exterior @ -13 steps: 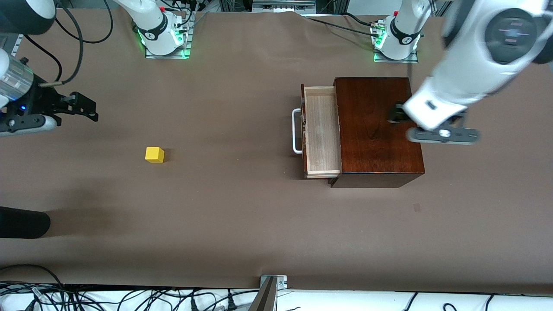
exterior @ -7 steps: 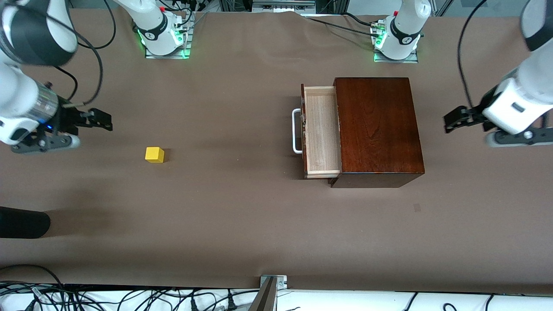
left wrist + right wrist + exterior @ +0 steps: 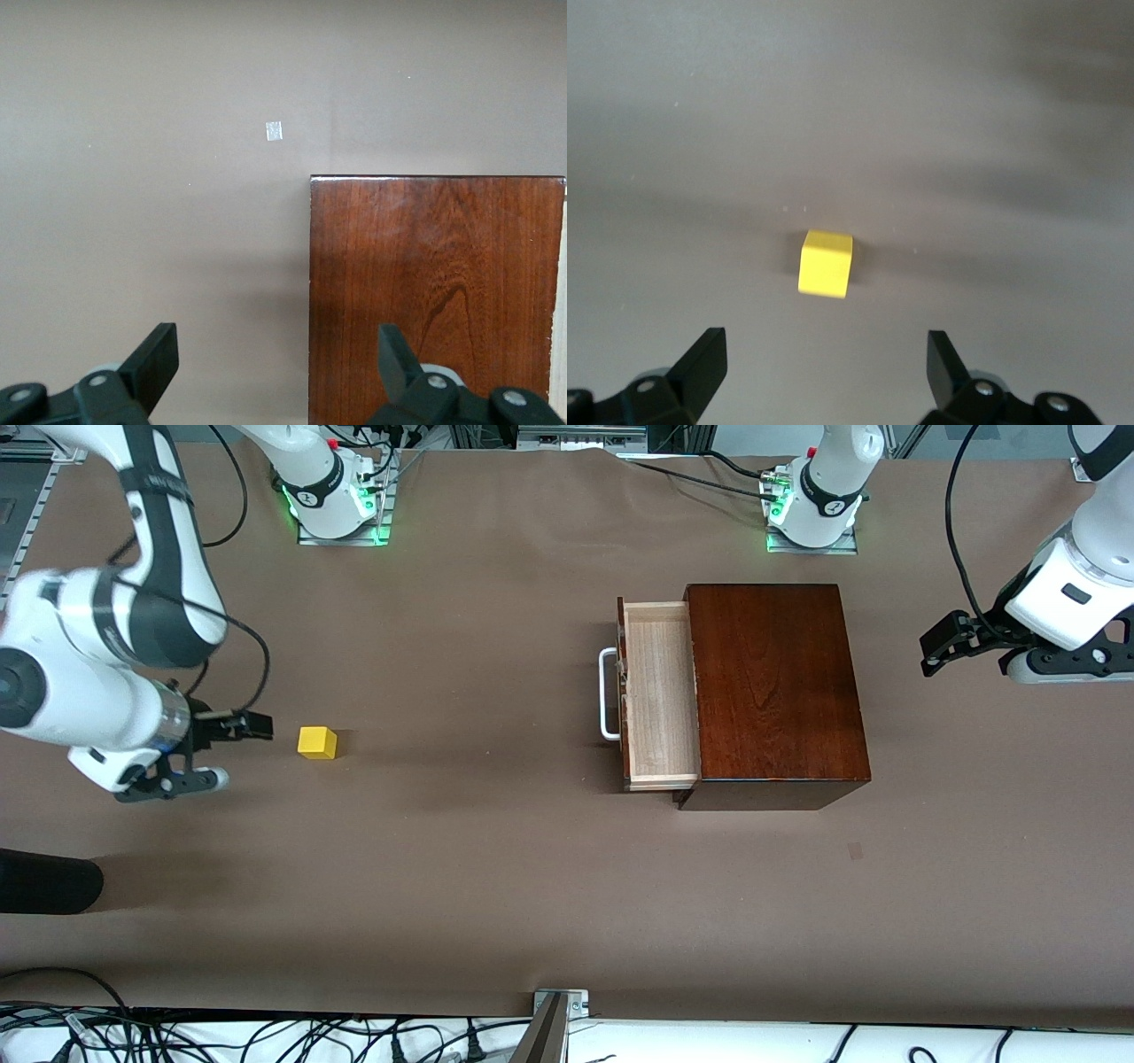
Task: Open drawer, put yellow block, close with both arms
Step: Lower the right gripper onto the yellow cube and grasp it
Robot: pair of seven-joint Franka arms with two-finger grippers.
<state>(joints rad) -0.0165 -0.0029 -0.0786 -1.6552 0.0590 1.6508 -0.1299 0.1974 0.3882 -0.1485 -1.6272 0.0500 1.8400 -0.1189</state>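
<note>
The yellow block (image 3: 317, 742) lies on the brown table toward the right arm's end. My right gripper (image 3: 251, 727) is still high over the table, coming down beside it, on the side toward the right arm's end, open and holding nothing. In the right wrist view the block (image 3: 826, 263) sits ahead of the open gripper (image 3: 824, 363). The drawer (image 3: 660, 695) stands pulled out of the dark wooden box (image 3: 775, 691); its tray is bare and its white handle (image 3: 608, 694) faces the block. My left gripper (image 3: 942, 644) is open over the table beside the box, toward the left arm's end. The left wrist view shows the box top (image 3: 434, 292) past the open gripper (image 3: 276, 363).
A black rounded object (image 3: 44, 881) pokes in at the table's edge near the right arm's end. A small pale mark (image 3: 855, 851) lies on the table nearer the front camera than the box. A metal bracket (image 3: 558, 1001) and cables run along the front edge.
My right arm has swung down toward the yellow block, its gripper still high above the table. My left arm has left the box top and moved out toward its own end of the table.
</note>
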